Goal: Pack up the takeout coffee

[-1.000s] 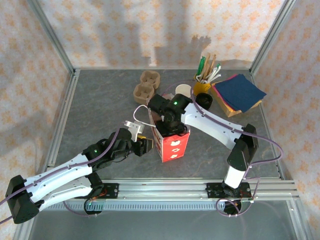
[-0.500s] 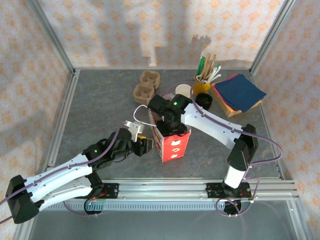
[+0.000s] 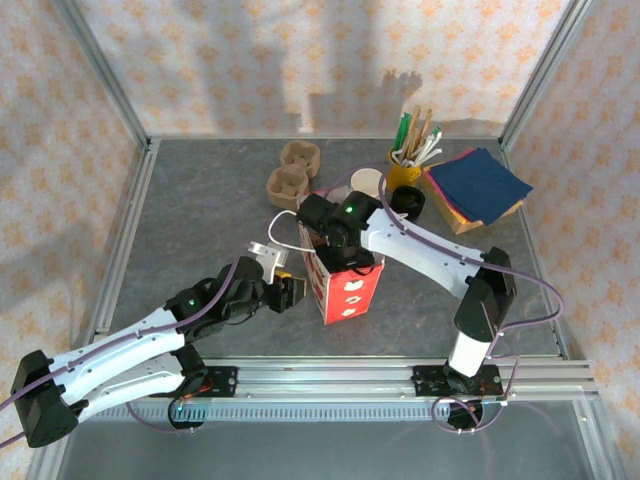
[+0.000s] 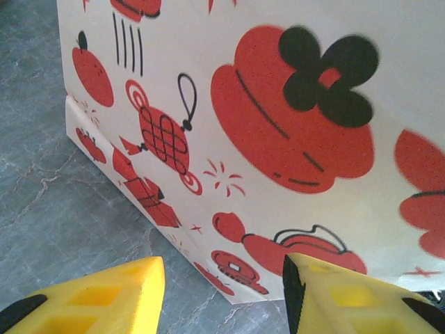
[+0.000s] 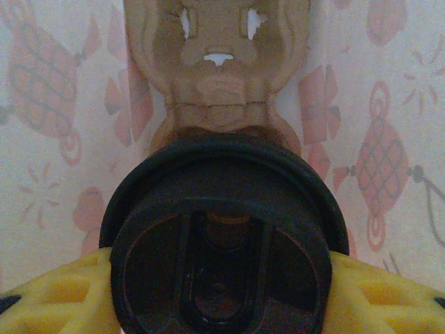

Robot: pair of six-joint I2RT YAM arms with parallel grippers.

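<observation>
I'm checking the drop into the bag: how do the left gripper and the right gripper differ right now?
The right gripper is shut on the black-lidded coffee cup; the left gripper is open, with nothing between its fingers. The right gripper points down into the printed bag from above; the left gripper is held well above the table, outside the bag, facing its side wall. Both have yellow fingers.

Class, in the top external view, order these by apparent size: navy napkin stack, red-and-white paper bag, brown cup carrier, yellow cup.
1. navy napkin stack
2. red-and-white paper bag, unsure against the napkins: the right arm covers its top and it stands nearer the camera
3. brown cup carrier
4. yellow cup
</observation>
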